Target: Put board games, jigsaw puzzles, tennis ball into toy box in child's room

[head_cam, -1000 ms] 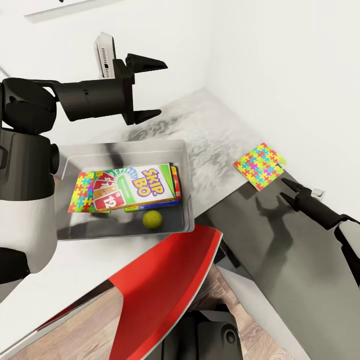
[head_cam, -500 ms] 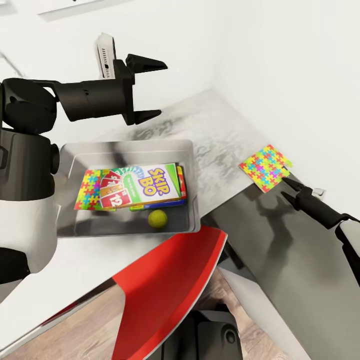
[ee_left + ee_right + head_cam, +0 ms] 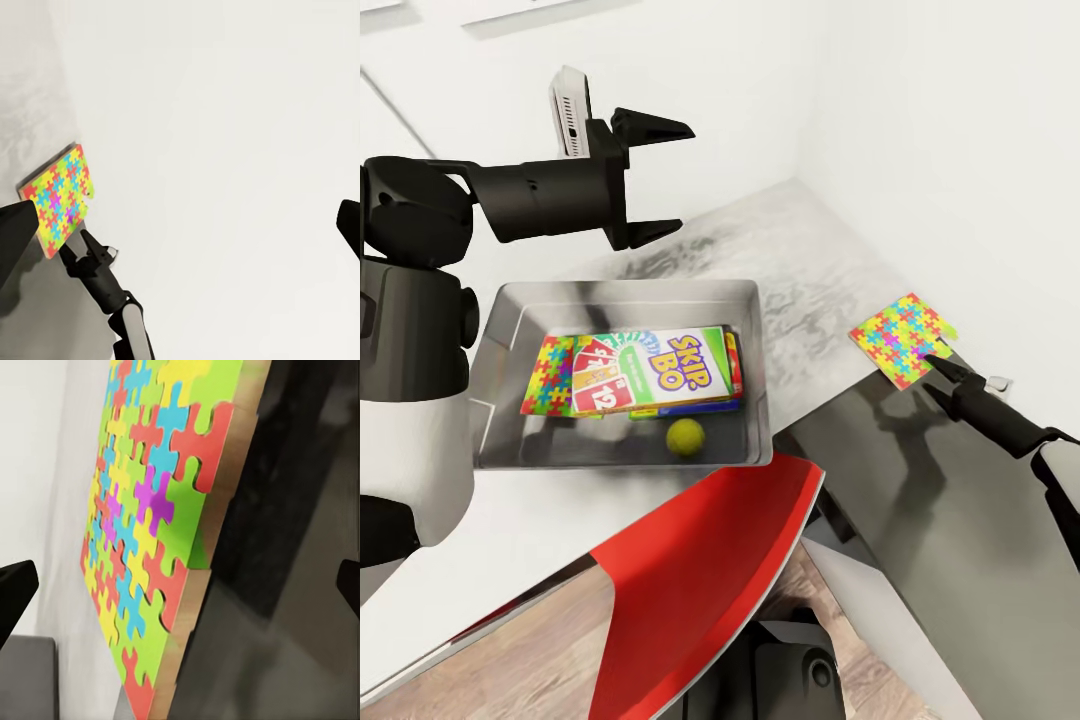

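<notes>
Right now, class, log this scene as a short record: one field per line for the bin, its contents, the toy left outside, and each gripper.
Toy box: grey bin on the pale table
Inside it: Skip-Bo game on top of other boxes, jigsaw puzzle at one end, tennis ball
Left outside: second jigsaw puzzle near the wall, at the table's edge
Left gripper: open, empty, raised above the bin
Right gripper: open, at the outside puzzle's edge, not yet closed on it
</notes>
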You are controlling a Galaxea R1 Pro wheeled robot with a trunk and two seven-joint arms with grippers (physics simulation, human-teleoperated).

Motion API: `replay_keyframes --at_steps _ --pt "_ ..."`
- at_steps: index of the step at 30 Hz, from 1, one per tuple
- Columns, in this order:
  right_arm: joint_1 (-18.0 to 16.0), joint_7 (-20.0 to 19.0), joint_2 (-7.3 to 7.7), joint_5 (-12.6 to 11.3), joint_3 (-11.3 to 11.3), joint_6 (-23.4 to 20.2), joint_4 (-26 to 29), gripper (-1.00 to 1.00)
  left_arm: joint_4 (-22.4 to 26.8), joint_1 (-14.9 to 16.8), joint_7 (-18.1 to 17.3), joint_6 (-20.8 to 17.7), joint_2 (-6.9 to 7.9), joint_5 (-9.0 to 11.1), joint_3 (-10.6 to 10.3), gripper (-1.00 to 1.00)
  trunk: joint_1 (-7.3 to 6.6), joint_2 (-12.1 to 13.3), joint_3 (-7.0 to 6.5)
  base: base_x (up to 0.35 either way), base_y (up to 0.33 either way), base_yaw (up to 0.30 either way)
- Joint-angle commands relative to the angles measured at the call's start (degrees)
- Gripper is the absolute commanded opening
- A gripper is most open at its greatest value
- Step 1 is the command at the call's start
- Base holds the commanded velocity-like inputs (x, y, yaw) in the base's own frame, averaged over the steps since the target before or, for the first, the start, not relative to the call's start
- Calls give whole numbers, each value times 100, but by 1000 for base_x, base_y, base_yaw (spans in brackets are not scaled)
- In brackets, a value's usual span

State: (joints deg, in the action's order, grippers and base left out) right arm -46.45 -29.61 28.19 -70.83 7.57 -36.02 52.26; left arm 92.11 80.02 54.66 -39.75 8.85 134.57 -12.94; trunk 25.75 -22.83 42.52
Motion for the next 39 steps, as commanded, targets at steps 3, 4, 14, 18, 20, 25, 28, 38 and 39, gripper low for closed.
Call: replay_keyframes --at_steps 3,4,14,18,20,25,28,38,39 --pt "-4 5 1 -26 43 -45 -13 100 0 5 44 2 2 43 -2 100 3 -9 7 0 0 12" --pt "-4 14 -1 -24 73 -45 -16 100 0 5 45 2 2 43 -1 100 3 -9 7 0 0 8" --pt "2 223 -12 -26 317 -64 -29 100 0 5 45 2 -1 43 -6 100 3 -9 7 0 0 4" --pt "3 247 -17 -26 341 -67 -30 100 0 5 45 2 -1 43 -6 100 3 -9 5 0 0 30" --pt "4 262 -16 -27 357 -74 -31 100 0 5 45 2 -3 43 -8 100 3 -9 3 0 0 106" --pt "4 279 -15 -27 376 -83 -31 100 0 5 45 2 -4 43 -8 100 3 -9 -1 0 0 144" --pt "5 284 -15 -27 385 -86 -31 100 0 5 45 2 -5 43 -8 100 3 -9 -2 0 0 73" --pt "5 288 -19 -28 393 -84 -32 100 0 4 45 2 -6 43 -7 100 3 -9 -4 0 0 26" --pt "5 288 -19 -28 393 -84 -32 100 0 4 45 2 -6 43 -7 100 3 -9 -4 0 0 8"
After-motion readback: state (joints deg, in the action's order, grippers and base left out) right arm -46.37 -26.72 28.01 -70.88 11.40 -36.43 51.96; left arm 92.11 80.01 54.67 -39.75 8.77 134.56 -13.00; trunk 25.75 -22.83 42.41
